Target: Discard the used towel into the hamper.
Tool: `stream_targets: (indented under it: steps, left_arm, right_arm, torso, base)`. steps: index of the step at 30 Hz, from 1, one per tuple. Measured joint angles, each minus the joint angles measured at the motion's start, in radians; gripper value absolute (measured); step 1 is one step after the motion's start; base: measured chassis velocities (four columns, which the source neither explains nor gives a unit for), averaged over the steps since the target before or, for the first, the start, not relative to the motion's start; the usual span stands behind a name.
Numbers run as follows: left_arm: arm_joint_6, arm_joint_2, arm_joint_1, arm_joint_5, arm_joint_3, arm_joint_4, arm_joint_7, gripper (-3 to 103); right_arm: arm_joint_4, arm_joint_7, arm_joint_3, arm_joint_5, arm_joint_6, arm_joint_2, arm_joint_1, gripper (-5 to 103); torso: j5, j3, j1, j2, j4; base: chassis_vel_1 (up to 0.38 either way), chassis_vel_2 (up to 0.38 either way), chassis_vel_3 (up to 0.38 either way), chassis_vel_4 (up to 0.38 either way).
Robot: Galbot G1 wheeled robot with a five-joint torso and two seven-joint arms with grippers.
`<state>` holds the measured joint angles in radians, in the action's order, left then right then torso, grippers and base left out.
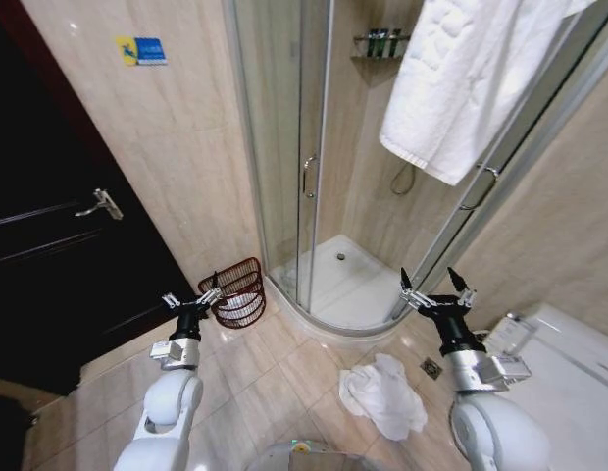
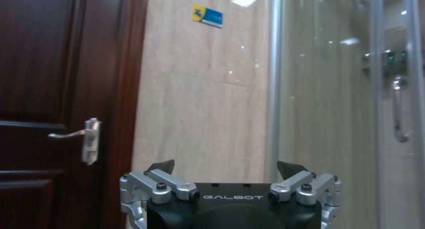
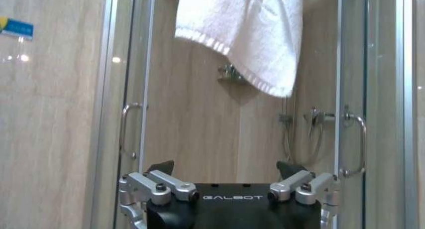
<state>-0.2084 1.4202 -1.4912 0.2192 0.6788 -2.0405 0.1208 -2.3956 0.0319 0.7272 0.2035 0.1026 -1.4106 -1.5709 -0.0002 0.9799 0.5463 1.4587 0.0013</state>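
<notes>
Lying crumpled on the shiny floor tiles (image 1: pixel 255 368), the soft white towel (image 1: pixel 384 394) sits near the right gripper (image 1: pixel 436 286). The round brown hamper (image 1: pixel 235 292) of thin bars stands by the left gripper (image 1: pixel 193 298). Both grippers hang open, holding nothing.

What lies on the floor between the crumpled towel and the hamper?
In the head view, bare tiled floor separates the crumpled towel from the hamper; the curved shower base borders that stretch on its far side.
</notes>
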Motion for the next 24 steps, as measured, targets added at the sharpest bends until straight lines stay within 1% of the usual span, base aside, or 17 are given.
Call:
stream_targets:
  steps: [3,5,6,7,9,10,11,13,14,15,17,19,20,21,24]
  left_arm:
    - [-0.011,0.001,-0.008,-0.008,0.004,0.015,-0.003,100]
    - [-0.012,0.001,-0.002,-0.017,-0.001,0.023,-0.004,100]
    - [-0.012,0.001,-0.002,-0.017,-0.001,0.023,-0.004,100]
    - [-0.009,-0.001,0.009,-0.029,-0.015,0.032,-0.005,100]
    - [-0.006,0.001,0.006,-0.044,-0.018,0.041,-0.005,100]
    - [-0.006,0.001,0.006,-0.044,-0.018,0.041,-0.005,100]
    - [-0.006,0.006,0.003,-0.051,-0.017,0.047,-0.005,100]
    - [-0.007,0.018,0.002,-0.063,-0.014,0.057,-0.005,100]
    - [-0.007,0.018,0.002,-0.063,-0.014,0.057,-0.005,100]
    - [-0.007,0.027,0.002,-0.072,-0.012,0.062,-0.004,100]
    - [-0.006,0.038,0.003,-0.082,-0.011,0.063,-0.003,100]
    - [-0.005,0.040,0.004,-0.085,-0.011,0.063,-0.003,100]
    - [0.001,0.043,0.009,-0.091,-0.011,0.063,-0.002,100]
    - [0.001,0.043,0.009,-0.091,-0.011,0.063,-0.002,100]
    - [0.009,0.051,0.017,-0.100,-0.013,0.063,0.000,100]
  right_arm:
    - [0.054,-0.030,0.003,0.022,-0.014,0.040,0.090,100]
    - [0.087,-0.045,0.001,0.019,-0.042,0.056,0.125,100]
    - [0.087,-0.045,0.001,0.019,-0.042,0.056,0.125,100]
    - [0.121,-0.061,0.005,0.013,-0.075,0.076,0.165,100]
    - [0.164,-0.069,-0.002,0.033,-0.092,0.111,0.248,100]
    - [0.164,-0.069,-0.002,0.033,-0.092,0.111,0.248,100]
    - [0.188,-0.069,-0.011,0.053,-0.092,0.134,0.305,100]
    - [0.229,-0.064,-0.030,0.082,-0.096,0.168,0.402,100]
    - [0.229,-0.064,-0.030,0.082,-0.096,0.168,0.402,100]
    - [0.267,-0.062,-0.050,0.100,-0.102,0.194,0.475,100]
    - [0.319,-0.063,-0.081,0.126,-0.109,0.234,0.573,100]
    - [0.329,-0.064,-0.089,0.135,-0.107,0.247,0.602,100]
    - [0.336,-0.064,-0.096,0.154,-0.091,0.268,0.645,100]
    - [0.336,-0.064,-0.096,0.154,-0.091,0.268,0.645,100]
    - [0.334,-0.065,-0.102,0.189,-0.056,0.298,0.703,100]
  torso:
    - [0.0002,0.000,0.000,0.000,-0.0002]
    - [0.0005,0.000,0.000,0.000,0.0003]
    - [0.0005,0.000,0.000,0.000,0.0003]
    - [0.0003,0.000,0.000,0.000,-0.0009]
    - [0.0005,0.000,0.000,0.000,-0.0007]
    - [0.0005,0.000,0.000,0.000,-0.0007]
    - [0.0009,0.000,0.000,0.000,-0.0006]
    - [0.0001,0.000,0.000,0.000,0.0002]
    - [0.0001,0.000,0.000,0.000,0.0002]
    - [0.0003,0.000,0.000,0.000,0.0003]
    - [0.0003,0.000,0.000,0.000,0.0003]
    - [0.0004,0.000,0.000,0.000,0.0001]
    - [0.0004,0.000,0.000,0.000,-0.0001]
    - [0.0004,0.000,0.000,0.000,-0.0001]
    - [0.0003,0.000,0.000,0.000,-0.0003]
  base:
    - [0.000,0.000,0.000,0.000]
    - [0.000,0.000,0.000,0.000]
    - [0.000,0.000,0.000,0.000]
    - [0.000,0.000,0.000,0.000]
    - [0.000,0.000,0.000,0.000]
    - [0.000,0.000,0.000,0.000]
    - [0.000,0.000,0.000,0.000]
    - [0.000,0.000,0.000,0.000]
    - [0.000,0.000,0.000,0.000]
    - [0.000,0.000,0.000,0.000]
    - [0.000,0.000,0.000,0.000]
    - [0.000,0.000,0.000,0.000]
    - [0.000,0.000,0.000,0.000]
    - [0.000,0.000,0.000,0.000]
    - [0.000,0.000,0.000,0.000]
